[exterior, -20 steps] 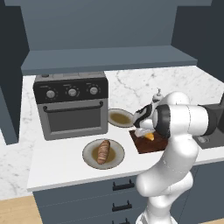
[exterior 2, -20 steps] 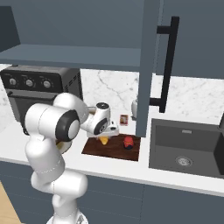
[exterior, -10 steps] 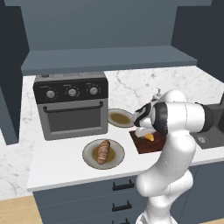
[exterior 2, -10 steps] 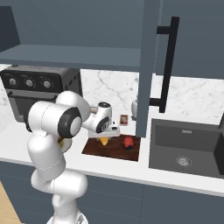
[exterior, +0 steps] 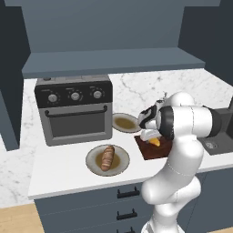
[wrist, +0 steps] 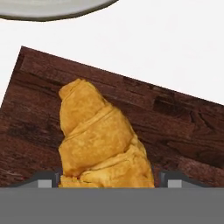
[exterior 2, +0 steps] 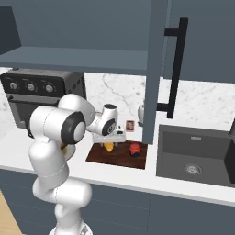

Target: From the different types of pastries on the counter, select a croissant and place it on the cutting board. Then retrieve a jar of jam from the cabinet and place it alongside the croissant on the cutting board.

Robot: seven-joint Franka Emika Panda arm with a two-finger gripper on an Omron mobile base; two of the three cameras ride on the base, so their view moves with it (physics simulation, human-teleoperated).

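Note:
The croissant [wrist: 98,135], yellow-orange and oblong, lies on the dark reddish-brown cutting board [wrist: 175,118]. My gripper [wrist: 109,178] hangs straight over it, open, with one fingertip on each side of the pastry and a small gap showing on the right. From the base views the gripper [exterior: 152,136] [exterior 2: 110,140] sits just above the croissant [exterior: 155,142] [exterior 2: 108,146] on the cutting board [exterior: 150,152] [exterior 2: 117,156]. A red jar of jam [exterior 2: 134,149] stands on the board's right part. The cabinet [exterior: 113,61] hangs above the counter [exterior: 59,168].
An empty round plate [exterior: 125,123] lies behind the board, and a brown striped loaf [exterior: 108,157] sits on a plate to its left. A toaster oven [exterior: 75,109] stands at the back left. The open cabinet door [exterior 2: 153,69], a red packet [exterior 2: 130,125] and the sink [exterior 2: 197,156] lie to the right.
The gripper's jaws are open around the croissant, which stays in place on the cutting board. The arm has barely moved.

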